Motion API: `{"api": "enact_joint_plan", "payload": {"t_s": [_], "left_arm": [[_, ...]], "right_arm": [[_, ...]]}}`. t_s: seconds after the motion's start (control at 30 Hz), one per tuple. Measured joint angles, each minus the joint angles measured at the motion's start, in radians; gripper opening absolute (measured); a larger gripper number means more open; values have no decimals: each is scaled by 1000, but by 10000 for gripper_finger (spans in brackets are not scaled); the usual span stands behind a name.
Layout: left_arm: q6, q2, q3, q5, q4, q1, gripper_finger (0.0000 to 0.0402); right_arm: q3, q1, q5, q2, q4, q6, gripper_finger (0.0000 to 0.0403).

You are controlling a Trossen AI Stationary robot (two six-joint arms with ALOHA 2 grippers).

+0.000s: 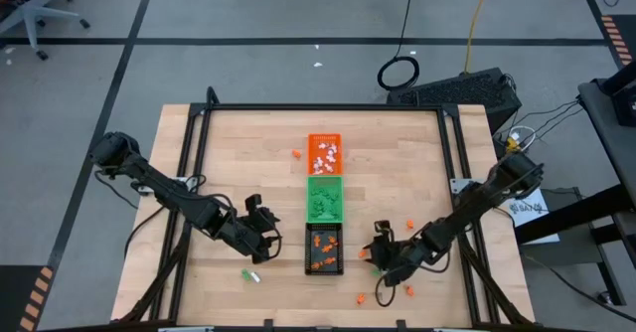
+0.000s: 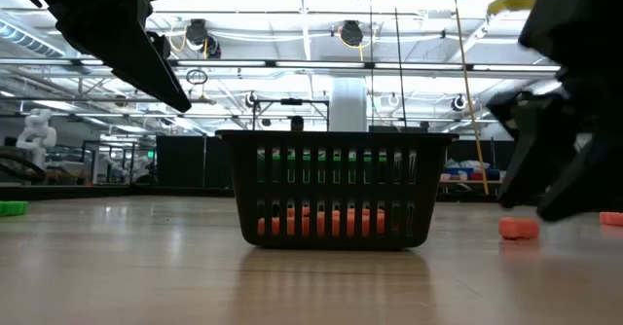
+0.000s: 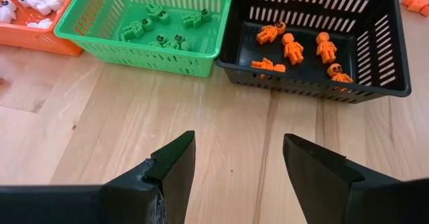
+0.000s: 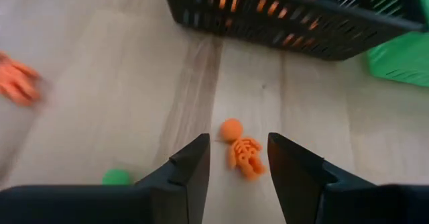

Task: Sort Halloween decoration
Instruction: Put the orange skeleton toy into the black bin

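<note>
Three small trays stand in a row down the table's middle: an orange tray (image 1: 324, 153) with white trinkets, a green tray (image 1: 324, 198) with green ones, and a black tray (image 1: 325, 249) with orange ones. My right gripper (image 4: 238, 142) is low over the table, right of the black tray. It is open, one finger on either side of an orange skeleton trinket (image 4: 242, 153) that lies flat on the wood. My left gripper (image 3: 238, 138) hangs open above the bare table left of the black tray (image 3: 315, 43), with nothing between its fingers.
Loose trinkets lie about: orange ones (image 1: 408, 223) (image 1: 361, 298) (image 1: 407, 290) near my right arm, one (image 1: 296, 154) beside the orange tray, a green one (image 4: 117, 177) by my right gripper, and a green-and-white one (image 1: 248, 273) near my left gripper. A black frame edges the table.
</note>
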Motion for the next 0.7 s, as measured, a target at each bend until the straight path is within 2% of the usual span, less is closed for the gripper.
{"api": "enact_joint_plan", "payload": {"t_s": [0.17,0.27,0.53,0.7], "left_arm": [[2,0,0,-17,-2,0,223],[8,0,0,-39,-2,0,223],[36,0,0,-100,-14,5,223],[28,0,0,-127,-19,5,223]], "right_arm": [[2,-41,-70,75,47,-17,133],[3,-60,-100,95,50,20,118],[3,-67,-157,66,31,9,15],[-2,-67,-176,14,5,-5,19]]}}
